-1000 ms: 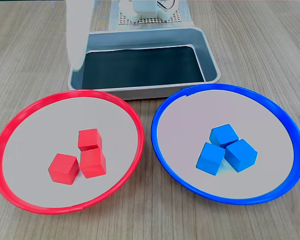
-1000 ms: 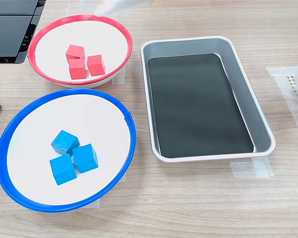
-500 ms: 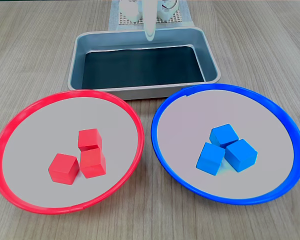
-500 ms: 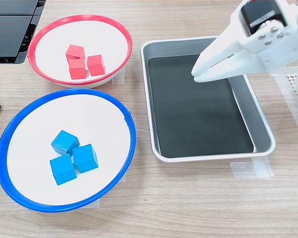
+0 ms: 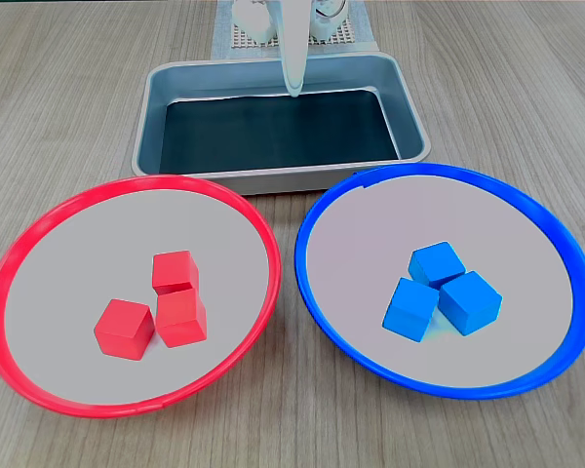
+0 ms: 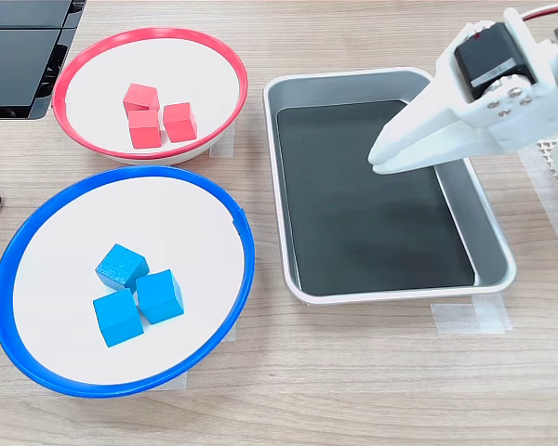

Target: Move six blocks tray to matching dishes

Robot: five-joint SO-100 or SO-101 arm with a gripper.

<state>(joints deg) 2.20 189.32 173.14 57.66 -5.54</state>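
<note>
Three red blocks (image 5: 173, 271) (image 6: 144, 129) lie clustered in the red-rimmed dish (image 5: 78, 253) (image 6: 191, 74). In the blue-rimmed dish (image 5: 366, 234) (image 6: 167, 223) sit three blue blocks (image 5: 436, 263) (image 6: 122, 267), touching one another. The silver tray (image 5: 273, 179) (image 6: 400, 295) shows only its dark bottom. My white gripper (image 5: 293, 91) (image 6: 375, 161) hangs over the tray's middle, shut, its tips meeting with nothing between them.
A white perforated mat (image 5: 346, 37) with the arm's base lies behind the tray. In a fixed view a dark flat device (image 6: 19, 56) sits beside the red-rimmed dish. Tape strips (image 6: 470, 316) hold the tray and dishes to the wooden table.
The gripper swung from the red-dish side to above the tray, then moved a little farther along and lower over it. The blocks have not moved.
</note>
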